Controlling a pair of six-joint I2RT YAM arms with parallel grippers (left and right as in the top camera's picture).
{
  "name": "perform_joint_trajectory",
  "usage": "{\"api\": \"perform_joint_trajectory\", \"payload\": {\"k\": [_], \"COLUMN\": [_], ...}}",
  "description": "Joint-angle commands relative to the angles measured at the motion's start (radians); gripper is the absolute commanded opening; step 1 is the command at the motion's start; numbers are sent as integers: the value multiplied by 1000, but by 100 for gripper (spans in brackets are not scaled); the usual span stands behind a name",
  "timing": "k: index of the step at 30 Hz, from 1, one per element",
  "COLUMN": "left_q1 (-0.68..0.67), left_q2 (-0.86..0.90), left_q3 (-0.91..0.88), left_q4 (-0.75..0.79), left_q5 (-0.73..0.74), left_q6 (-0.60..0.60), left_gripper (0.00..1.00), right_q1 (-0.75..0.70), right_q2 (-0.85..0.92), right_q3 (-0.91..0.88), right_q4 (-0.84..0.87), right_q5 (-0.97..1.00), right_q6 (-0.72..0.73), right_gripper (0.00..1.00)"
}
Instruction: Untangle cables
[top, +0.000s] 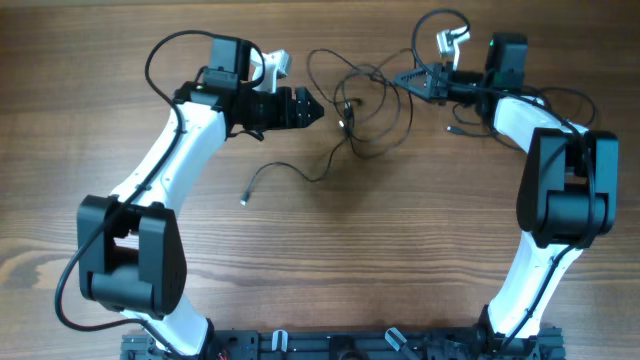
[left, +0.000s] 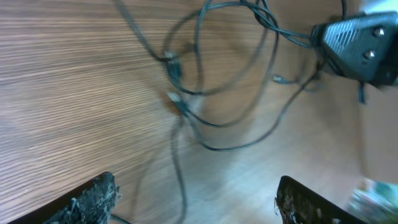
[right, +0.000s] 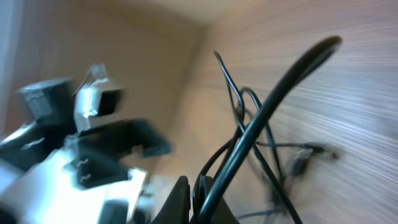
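The thin black cables (top: 347, 112) lie in one loose knot at the far middle of the brown wood-grain table (top: 320, 260), between the two grippers. The loops cross each other so often that we cannot count the separate cords. We can count plug ends. Two silvery-tipped ones sit close together inside the knot, seen best from the left wrist, where the cables (left: 176, 98) cross just ahead of the fingers. A third plug end (top: 245, 200) lies by itself on the bare wood toward the left arm, at the end of one curly strand that trails out of the knot. A fourth small plug end (top: 452, 128) rests to the right of the knot, near the right arm.

The right gripper (top: 402, 79) reaches the upper right edge of the knot. Its jaws are closed together, and from the right wrist we see a strand of the cables (right: 261, 121) rising up and away from where the right gripper (right: 199, 208) closes, so it appears clamped on that strand. That view is blurred, so we cannot tell whether it grips more than one strand.

The left gripper (top: 312, 108) sits just to the left of the knot. Its two fingers are spread wide, with nothing between them. From the left wrist, the left gripper (left: 194, 186) frames bare wood and several strands that run beyond the fingers without touching either.

There are two white-and-black arms, the left arm (top: 170, 155) and the right arm (top: 520, 120), one rising from each near corner of the table.
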Motion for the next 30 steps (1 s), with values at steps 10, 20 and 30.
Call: {"api": "perform_joint_trajectory", "payload": {"k": [10, 20, 30], "left_q1": [145, 148, 143], "left_q2": [11, 11, 11], "left_q3": [-2, -2, -2], "left_q4": [195, 248, 248], "left_q5": [473, 474, 457], "left_q6": [-278, -678, -754], "left_gripper": [88, 73, 57], "right_q1": [103, 175, 186], "right_q2": [12, 12, 13], "right_q3": [4, 4, 4], "right_q4": [626, 1298, 1297], "right_q5": [-256, -149, -156], "right_q6": [664, 1231, 1233], "right_gripper": [4, 4, 4]}}
